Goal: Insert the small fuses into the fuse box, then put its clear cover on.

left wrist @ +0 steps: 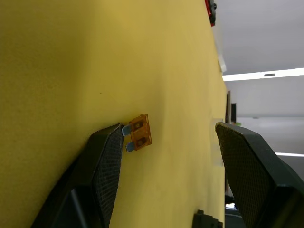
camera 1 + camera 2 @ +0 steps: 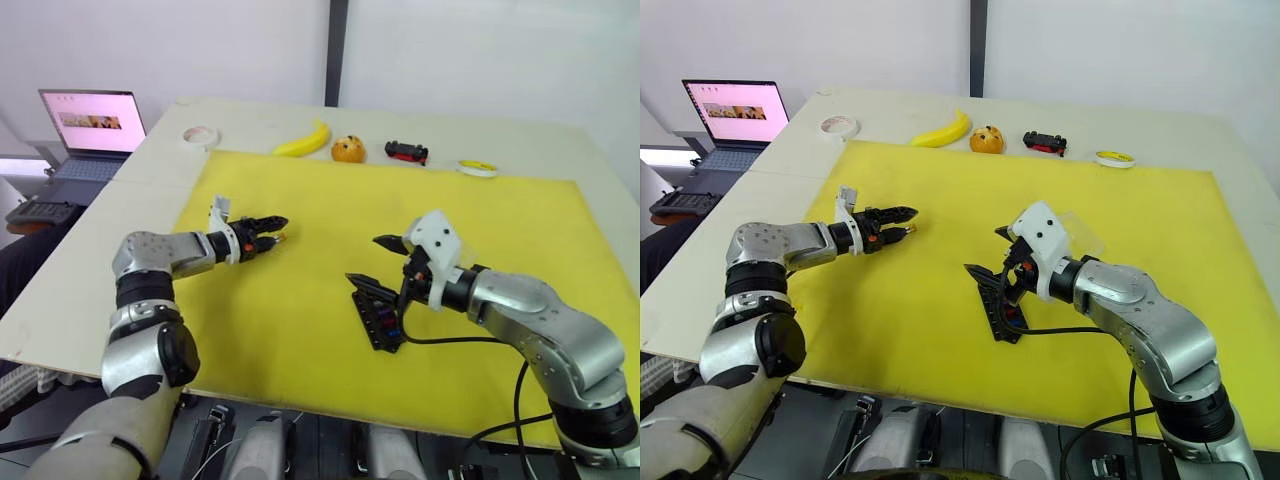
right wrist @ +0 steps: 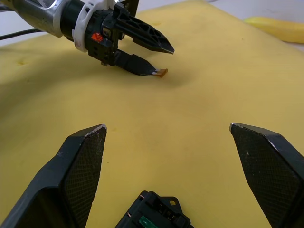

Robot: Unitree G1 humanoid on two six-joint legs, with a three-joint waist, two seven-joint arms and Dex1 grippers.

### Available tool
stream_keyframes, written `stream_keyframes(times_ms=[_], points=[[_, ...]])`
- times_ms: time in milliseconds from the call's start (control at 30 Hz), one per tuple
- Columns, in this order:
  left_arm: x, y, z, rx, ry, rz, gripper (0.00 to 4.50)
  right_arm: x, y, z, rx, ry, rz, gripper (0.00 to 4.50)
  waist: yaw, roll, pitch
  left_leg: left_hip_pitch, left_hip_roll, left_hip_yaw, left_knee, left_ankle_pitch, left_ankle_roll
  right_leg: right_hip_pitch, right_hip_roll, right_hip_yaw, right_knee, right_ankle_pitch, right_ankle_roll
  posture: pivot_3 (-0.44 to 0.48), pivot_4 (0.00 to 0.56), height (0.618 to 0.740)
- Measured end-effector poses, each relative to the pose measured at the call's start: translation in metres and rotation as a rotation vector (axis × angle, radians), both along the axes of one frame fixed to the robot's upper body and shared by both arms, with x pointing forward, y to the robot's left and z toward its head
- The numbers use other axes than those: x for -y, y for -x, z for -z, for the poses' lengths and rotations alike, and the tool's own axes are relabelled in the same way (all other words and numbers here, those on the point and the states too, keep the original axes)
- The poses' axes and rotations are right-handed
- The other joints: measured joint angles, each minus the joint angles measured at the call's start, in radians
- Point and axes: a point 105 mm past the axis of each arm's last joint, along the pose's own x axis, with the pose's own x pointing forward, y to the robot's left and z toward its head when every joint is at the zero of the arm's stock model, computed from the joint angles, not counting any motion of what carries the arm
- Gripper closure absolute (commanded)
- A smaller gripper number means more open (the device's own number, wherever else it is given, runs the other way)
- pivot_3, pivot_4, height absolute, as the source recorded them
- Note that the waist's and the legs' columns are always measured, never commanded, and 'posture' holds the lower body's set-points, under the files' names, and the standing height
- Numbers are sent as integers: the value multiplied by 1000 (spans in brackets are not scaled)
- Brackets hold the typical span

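Both sets of jaws are apart. On the left gripper [image 3: 154, 59], a small brown-yellow fuse [image 1: 140, 132] sits right at the tip of one finger [image 1: 107, 166]. The other finger is well away from it, so nothing is pinching the fuse. I cannot tell if it lies on the yellow mat [image 2: 300, 300] or sticks to the tip. I think the left arm is trying to pick it up.

The right gripper [image 2: 379, 270] hangs wide open right over the black fuse box [image 2: 381, 322], maybe to keep it from sliding. The fuse box lies near the middle of the mat and already has a green fuse [image 3: 146, 221] in one slot.

Lots of bare mat lies between the two arms, so the way to the box is open. A banana [image 2: 304, 142], an orange [image 2: 348, 149] and a toy car [image 2: 407, 152] sit far off by the back edge of the table [image 2: 90, 260].
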Motion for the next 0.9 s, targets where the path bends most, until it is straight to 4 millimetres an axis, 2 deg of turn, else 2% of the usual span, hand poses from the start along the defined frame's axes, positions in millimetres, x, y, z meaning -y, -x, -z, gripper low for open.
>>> stream_keyframes(times_ms=[267,500,600,700,767,900], points=[[4,1,-3,0,10,23,1256,1,0,0,2,0,4,0,1,0,0,0,0,0,0,-1,1,0,0,0,-2,0,0,0,150,740],[6,3,-7,-14,43,55,1256,1,-1,-1,3,-2,7,0,1,0,0,-7,0,-1,0,-1,2,-3,0,-2,-6,0,0,0,150,740],[7,3,-7,-12,39,56,1256,2,0,1,-2,-2,9,0,2,0,0,-10,0,-1,0,2,-4,-5,0,-2,-6,1,1,0,150,740],[7,2,-5,-17,32,52,2106,2,0,1,-2,-1,10,0,3,0,0,-10,0,-1,0,2,-4,-5,0,-2,-7,1,2,0,150,740],[7,2,-1,-25,25,46,3101,2,0,1,-1,1,11,0,3,0,0,-11,0,-1,0,2,-4,-7,0,-2,-7,1,2,0,150,740],[8,1,0,-26,21,43,3101,4,-1,1,1,9,15,0,2,0,0,-13,-1,-1,0,2,-4,-9,0,-2,-7,2,2,0,150,740]])
